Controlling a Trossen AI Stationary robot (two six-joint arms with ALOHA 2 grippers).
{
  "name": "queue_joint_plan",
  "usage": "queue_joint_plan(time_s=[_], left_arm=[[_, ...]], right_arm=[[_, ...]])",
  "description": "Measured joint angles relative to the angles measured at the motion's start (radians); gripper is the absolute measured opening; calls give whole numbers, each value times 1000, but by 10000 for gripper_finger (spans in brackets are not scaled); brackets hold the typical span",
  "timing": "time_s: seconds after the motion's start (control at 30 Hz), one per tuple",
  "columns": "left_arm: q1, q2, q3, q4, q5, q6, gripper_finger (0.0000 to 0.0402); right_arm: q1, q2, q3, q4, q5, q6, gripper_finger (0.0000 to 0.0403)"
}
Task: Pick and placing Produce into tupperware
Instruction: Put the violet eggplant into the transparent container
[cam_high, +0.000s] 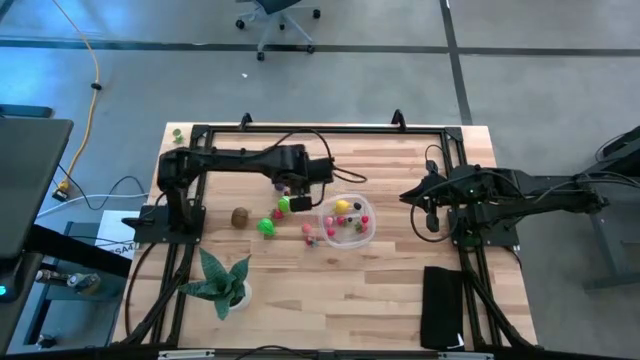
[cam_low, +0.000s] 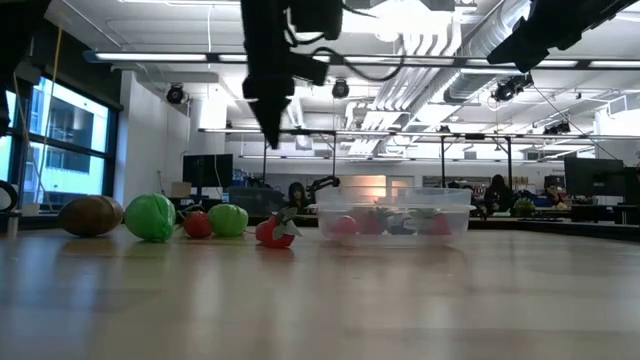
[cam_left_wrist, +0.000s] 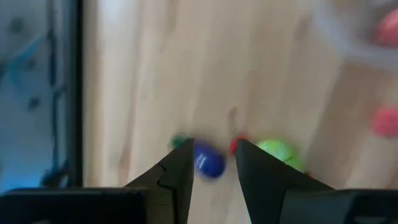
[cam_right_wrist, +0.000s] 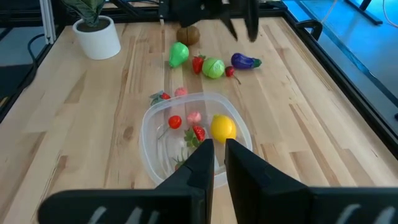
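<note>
Hovering left gripper (cam_left_wrist: 213, 163) fingers straddle purple eggplant (cam_left_wrist: 208, 160).

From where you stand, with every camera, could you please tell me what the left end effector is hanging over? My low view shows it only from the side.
Observer: The left end effector is open, directly above a purple eggplant.
Operator: Is that piece outside the container?
Observer: Yes, the eggplant lies on the bare wood, apart from the tupperware.
Operator: And where is the right arm?
Observer: The right end effector waits beside the tupperware, on the side away from the eggplant.
</note>
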Motion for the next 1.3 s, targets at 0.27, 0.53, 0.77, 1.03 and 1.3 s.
queue_joint_plan(time_s=[0.27, 0.53, 0.77, 1.03, 1.3], left_arm=[[31, -16, -28, -154, -128, -361, 106], [144, -57, -264, 91, 69, -341, 106], [245, -190, -477, 309, 201, -316, 106], [319, -235, -586, 449, 375, -316, 106], [320, -235, -586, 453, 376, -291, 124]], right_arm=[[0, 0, 0, 0, 0, 0, 30], [0, 0, 0, 0, 0, 0, 30], [0, 0, 0, 0, 0, 0, 30], [0, 0, 0, 0, 0, 0, 30], [0, 0, 0, 0, 0, 0, 30]])
